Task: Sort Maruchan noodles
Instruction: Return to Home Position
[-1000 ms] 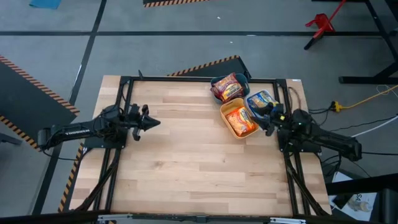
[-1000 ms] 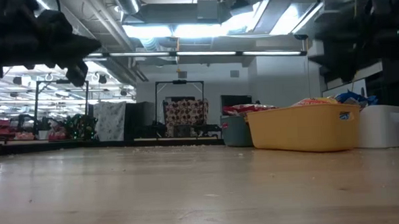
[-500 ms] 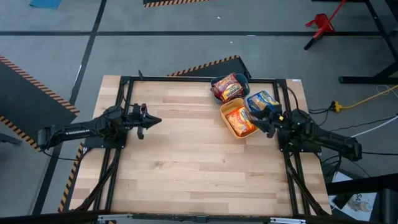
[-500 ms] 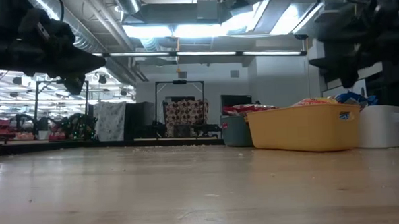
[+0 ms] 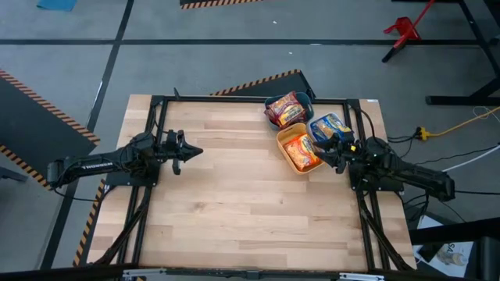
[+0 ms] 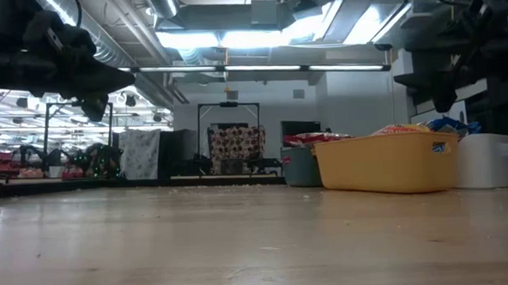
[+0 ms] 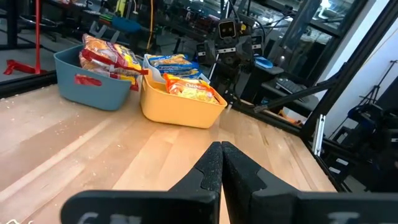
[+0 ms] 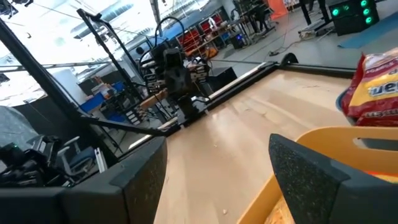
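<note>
All the noodles sit in three bins clustered at the far right corner of the table (image 5: 234, 203). No packet shows on the bare wood.

- Orange packets (image 5: 301, 153): in the yellow bin (image 6: 384, 167), lying along the bin's long axis.
- Dark red packets (image 5: 286, 109): heaped in the teal bin (image 7: 87, 87), rising above its rim.
- Blue-and-yellow packets (image 5: 328, 125): in the white bin (image 6: 487, 160).

The right gripper (image 5: 328, 148) is the nearer one. It hangs just beside the yellow bin and the white bin, fingers spread wide and holding nothing. The left gripper (image 5: 193, 151) hangs over the left side of the table, well apart from the bins, its fingers pressed together and empty.

Judged from this layout, sorting is complete, and the right arm must back straight away from the bins (the yellow rim lies low beneath its right finger).

Materials: the packets are thin, crinkly, glossy film. The bins are smooth, rigid plastic with rounded corners. The table top is pale, planked wood.
</note>
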Robot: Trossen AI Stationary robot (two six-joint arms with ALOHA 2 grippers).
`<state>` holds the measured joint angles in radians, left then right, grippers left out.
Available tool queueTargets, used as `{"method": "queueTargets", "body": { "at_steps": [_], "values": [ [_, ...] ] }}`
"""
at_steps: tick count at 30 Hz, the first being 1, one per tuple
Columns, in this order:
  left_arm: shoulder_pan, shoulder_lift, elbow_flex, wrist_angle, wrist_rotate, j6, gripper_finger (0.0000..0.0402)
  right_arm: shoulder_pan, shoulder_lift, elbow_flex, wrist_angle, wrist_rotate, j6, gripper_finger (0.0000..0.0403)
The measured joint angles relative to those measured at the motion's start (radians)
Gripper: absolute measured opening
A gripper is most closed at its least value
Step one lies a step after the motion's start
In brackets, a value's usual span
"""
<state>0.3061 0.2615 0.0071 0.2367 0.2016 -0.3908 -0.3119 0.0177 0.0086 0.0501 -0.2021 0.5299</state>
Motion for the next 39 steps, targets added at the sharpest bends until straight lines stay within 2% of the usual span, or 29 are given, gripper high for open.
{"method": "queueTargets", "body": {
  "at_steps": [3, 9, 12, 21, 39],
  "values": [
    [0.000, 0.000, 0.000, 0.000, 0.001, -0.001, 0.0000, 0.048, 0.000, 0.000, -0.006, 0.039, 0.003, 0.0269],
    [0.000, 0.000, 0.000, 0.001, 0.001, 0.000, 0.0000, 0.195, 0.007, 0.000, -0.032, 0.182, -0.029, 0.0269],
    [0.000, 0.000, 0.000, 0.002, -0.001, 0.005, 0.0000, 0.245, 0.008, 0.000, -0.027, 0.225, 0.005, 0.0269],
    [0.000, 0.000, 0.000, 0.002, -0.002, 0.008, 0.0000, 0.273, 0.008, 0.000, -0.032, 0.182, 0.020, 0.0269],
    [0.000, 0.000, 0.000, 0.002, -0.003, 0.008, 0.0000, 0.273, 0.008, 0.000, -0.031, 0.176, 0.021, 0.0269]
  ]
}}
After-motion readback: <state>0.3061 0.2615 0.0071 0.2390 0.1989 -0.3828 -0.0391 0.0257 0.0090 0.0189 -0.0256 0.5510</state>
